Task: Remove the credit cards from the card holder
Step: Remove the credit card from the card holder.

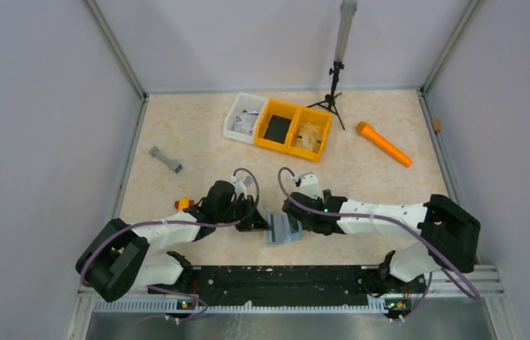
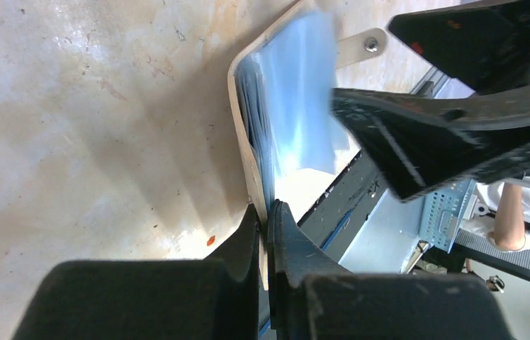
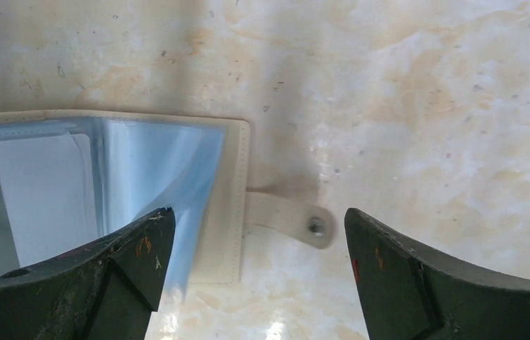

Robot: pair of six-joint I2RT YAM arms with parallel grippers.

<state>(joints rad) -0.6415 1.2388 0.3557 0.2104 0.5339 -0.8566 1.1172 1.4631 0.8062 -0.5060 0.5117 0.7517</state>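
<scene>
left gripper pinches the card holder edge, lower centre; looks light, floppy, slick; right gripper gapes wide.

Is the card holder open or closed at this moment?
Open. The card holder shows its clear plastic sleeves, and its snap strap sticks out loose, fastened to nothing.

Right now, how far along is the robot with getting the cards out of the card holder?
Done: the card holder is open, its snap strap unfastened. In hand: the left gripper is shut on the holder's edge, while the right gripper, fingers open, straddles the strap end. Left: pulling the cards out; none lies on the table yet.
</scene>
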